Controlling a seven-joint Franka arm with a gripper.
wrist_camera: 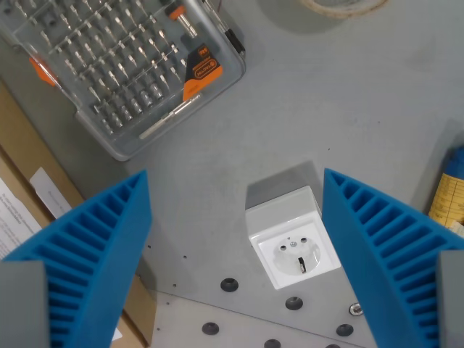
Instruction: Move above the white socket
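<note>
A white socket cube (291, 236) stands on the grey table, its round face with two pin holes turned up toward the camera. It lies low in the wrist view, right of centre. My gripper (239, 239) is open, with its two blue ribbed fingers (94, 254) spread wide. The socket sits between them, much closer to the finger on the wrist view's right. Nothing is held.
A clear plastic screwdriver bit case (123, 65) lies at the upper left. A cardboard box with a label (29, 203) is at the left edge. A yellow and blue can (449, 192) stands at the right edge. A perforated metal plate (275, 319) runs along the bottom.
</note>
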